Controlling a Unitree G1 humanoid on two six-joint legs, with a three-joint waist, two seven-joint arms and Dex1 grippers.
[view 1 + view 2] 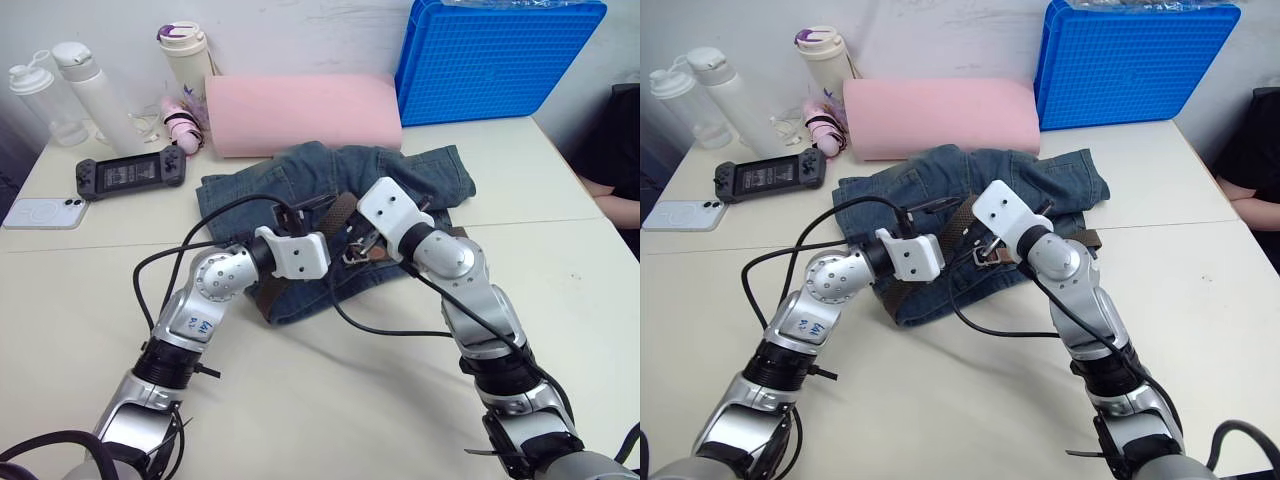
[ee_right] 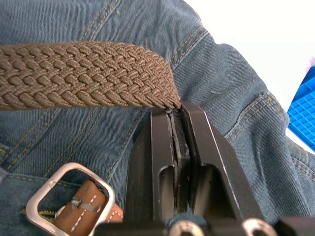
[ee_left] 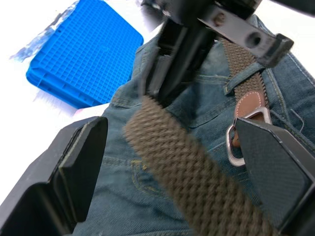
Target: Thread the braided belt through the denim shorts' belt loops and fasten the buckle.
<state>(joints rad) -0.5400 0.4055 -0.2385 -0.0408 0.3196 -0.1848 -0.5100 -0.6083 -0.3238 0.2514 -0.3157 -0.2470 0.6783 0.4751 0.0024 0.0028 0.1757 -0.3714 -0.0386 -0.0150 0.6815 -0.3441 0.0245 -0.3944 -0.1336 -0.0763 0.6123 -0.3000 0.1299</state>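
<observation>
The denim shorts lie on the white table before the pink foam roll. The right gripper pinches the braided belt end above the silver buckle. The left gripper is spread wide around the strap.

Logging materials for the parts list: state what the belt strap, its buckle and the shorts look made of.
Braided belt: woven fabric cord, matte olive-brown, its plaits visible.
Buckle: brushed silver metal frame, likely steel, on a stitched tan leather-look tab.
Denim shorts: faded blue denim with twill grain and yellow stitching.
</observation>
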